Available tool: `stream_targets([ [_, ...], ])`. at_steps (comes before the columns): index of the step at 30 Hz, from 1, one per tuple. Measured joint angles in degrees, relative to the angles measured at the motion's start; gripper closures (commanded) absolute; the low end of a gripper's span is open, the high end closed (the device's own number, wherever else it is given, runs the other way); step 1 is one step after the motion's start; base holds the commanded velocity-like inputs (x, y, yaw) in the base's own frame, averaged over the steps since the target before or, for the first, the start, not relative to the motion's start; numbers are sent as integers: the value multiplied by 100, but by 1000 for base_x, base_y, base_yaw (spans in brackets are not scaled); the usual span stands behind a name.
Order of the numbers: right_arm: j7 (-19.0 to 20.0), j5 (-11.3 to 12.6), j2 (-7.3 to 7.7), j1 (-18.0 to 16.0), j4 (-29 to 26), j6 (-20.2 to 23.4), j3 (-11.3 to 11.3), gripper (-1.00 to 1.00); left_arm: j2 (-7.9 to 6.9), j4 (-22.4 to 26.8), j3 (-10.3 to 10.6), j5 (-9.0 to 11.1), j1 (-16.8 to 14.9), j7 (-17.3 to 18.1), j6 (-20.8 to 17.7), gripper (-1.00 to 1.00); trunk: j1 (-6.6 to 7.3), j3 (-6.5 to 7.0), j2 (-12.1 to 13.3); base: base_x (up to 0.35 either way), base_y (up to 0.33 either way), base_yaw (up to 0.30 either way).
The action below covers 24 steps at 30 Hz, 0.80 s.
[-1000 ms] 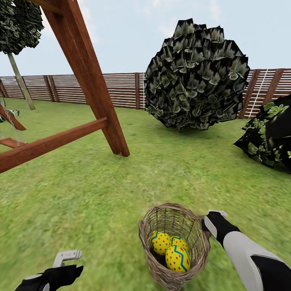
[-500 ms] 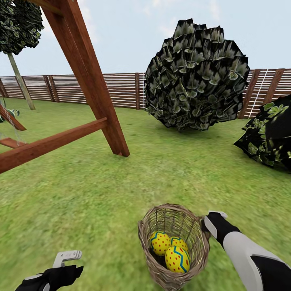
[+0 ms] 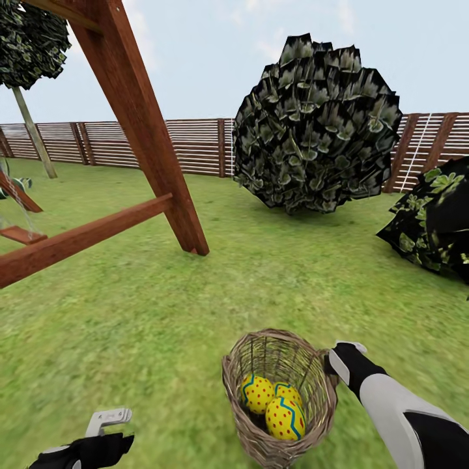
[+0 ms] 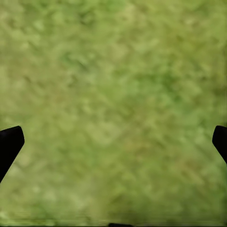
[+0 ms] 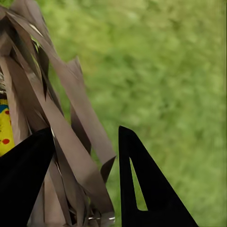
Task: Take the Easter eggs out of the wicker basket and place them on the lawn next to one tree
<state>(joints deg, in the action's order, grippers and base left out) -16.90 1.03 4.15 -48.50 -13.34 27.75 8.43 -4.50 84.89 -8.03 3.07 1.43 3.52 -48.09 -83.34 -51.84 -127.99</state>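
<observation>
Nearest the camera in the head view, the left gripper (image 3: 107, 420) hangs low over bare grass; the left wrist view shows its 2 dark fingertips (image 4: 10, 144) spread wide apart with nothing between them. To its right hangs the wicker basket (image 3: 280, 397) above the lawn (image 3: 130, 326), tilted slightly and holding the 3 Easter eggs (image 3: 273, 404), which lie clustered and touching at its bottom. The right gripper (image 3: 339, 357) sits at the basket's right rim. In the right wrist view its fingers (image 5: 142, 189) straddle the woven rim strips (image 5: 71, 156), closed on the wicker, with a patch of yellow egg shell visible through the weave.

Further off, a brown wooden A-frame structure (image 3: 150, 150) plants its leg in the grass at left of centre. Beyond it rises a large round dark-leaved bush (image 3: 319, 124), and a second dark bush (image 3: 433, 221) enters at the right edge. At far left stands a tree (image 3: 32, 130) with a slim pale trunk. A horizontal-slat wooden fence (image 3: 195, 146) bounds the garden.
</observation>
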Motion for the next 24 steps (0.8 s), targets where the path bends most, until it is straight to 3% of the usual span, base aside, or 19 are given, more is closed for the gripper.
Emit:
stream_targets([
  [15,-5,-12,-57,0,-16,-43,-25,100,10,-103,8,-31,-2,-69,5,-100,330,269,602,-2,0,0],
  [24,26,31,-155,2,-8,-24,-38,100,11,-112,1,-34,-10,-70,9,-100,527,431,963,-110,0,0],
])
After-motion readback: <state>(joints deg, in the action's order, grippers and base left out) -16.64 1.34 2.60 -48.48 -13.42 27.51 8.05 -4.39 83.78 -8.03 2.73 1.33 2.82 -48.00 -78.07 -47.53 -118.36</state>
